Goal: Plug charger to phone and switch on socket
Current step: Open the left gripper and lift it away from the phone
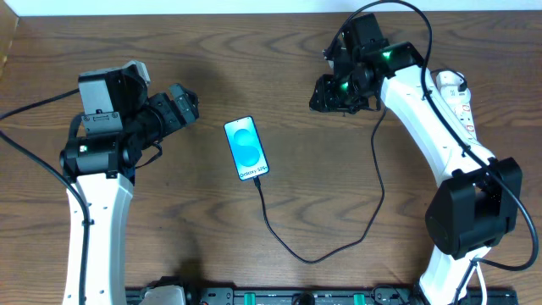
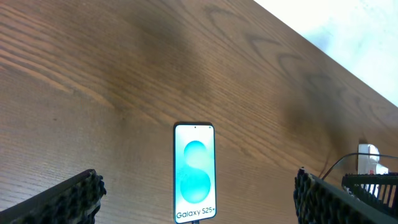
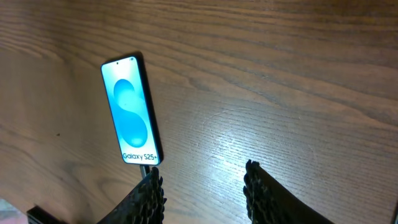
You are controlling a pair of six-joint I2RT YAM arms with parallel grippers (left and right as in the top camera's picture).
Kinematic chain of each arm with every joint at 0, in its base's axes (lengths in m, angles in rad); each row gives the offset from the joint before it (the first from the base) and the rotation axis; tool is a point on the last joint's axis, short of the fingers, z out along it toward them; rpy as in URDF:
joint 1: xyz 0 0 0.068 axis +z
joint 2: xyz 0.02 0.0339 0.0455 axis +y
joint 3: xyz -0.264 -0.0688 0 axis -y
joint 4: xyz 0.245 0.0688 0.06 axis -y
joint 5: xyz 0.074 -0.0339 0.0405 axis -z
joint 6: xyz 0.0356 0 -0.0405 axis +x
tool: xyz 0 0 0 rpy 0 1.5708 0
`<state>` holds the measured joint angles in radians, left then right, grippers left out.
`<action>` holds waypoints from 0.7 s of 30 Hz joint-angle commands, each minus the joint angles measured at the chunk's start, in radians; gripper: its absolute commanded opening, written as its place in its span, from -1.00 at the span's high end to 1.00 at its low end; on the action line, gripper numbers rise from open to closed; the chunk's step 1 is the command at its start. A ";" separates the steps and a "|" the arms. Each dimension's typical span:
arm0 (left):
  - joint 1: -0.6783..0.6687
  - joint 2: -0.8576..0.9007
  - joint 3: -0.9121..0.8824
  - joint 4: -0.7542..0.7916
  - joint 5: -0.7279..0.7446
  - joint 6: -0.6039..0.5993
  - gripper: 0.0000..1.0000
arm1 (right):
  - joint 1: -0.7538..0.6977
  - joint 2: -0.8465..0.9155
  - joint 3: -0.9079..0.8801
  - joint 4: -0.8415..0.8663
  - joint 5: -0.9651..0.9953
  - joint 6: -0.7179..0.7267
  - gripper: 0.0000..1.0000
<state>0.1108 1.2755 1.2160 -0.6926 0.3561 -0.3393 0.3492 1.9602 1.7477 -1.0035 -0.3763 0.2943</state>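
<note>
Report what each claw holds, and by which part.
Nothing is held. The left claw and right claw are both open and empty; the phone lies untouched.

Both arms are built of smooth white shells joined by black housings (matte, with squared edges). The left arm (image 1: 97, 220) has a boxy black motor block at its upper end; the right arm (image 1: 423, 119) has a bulky black joint low on its white link (image 1: 474, 207). Green lights (image 1: 387, 57) glow on the right arm's wrist. Thin black cables (image 1: 34, 103) loop off the housings. The left pincer (image 1: 182, 103) and right pincer (image 1: 332, 93) are black, their fingers (image 2: 68, 199) faced with knobbly, ribbed black padding.
</note>
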 commanded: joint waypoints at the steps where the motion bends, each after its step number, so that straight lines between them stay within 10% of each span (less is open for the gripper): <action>1: 0.003 -0.002 0.000 -0.003 -0.010 0.006 -0.98 | 0.003 -0.034 0.012 0.008 0.004 -0.020 0.17; 10: 0.003 -0.002 0.000 -0.003 -0.010 0.006 -0.98 | -0.032 -0.036 0.012 0.001 0.003 -0.022 0.17; 16: 0.003 -0.002 0.000 -0.003 -0.010 0.006 -0.98 | -0.104 -0.078 0.012 -0.050 0.004 -0.023 0.98; 21: 0.003 -0.002 0.000 -0.003 -0.010 0.006 -0.98 | -0.188 -0.143 0.012 -0.063 0.004 -0.023 0.98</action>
<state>0.1108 1.2755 1.2160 -0.6930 0.3561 -0.3393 0.2073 1.8893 1.7473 -1.0622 -0.3725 0.2794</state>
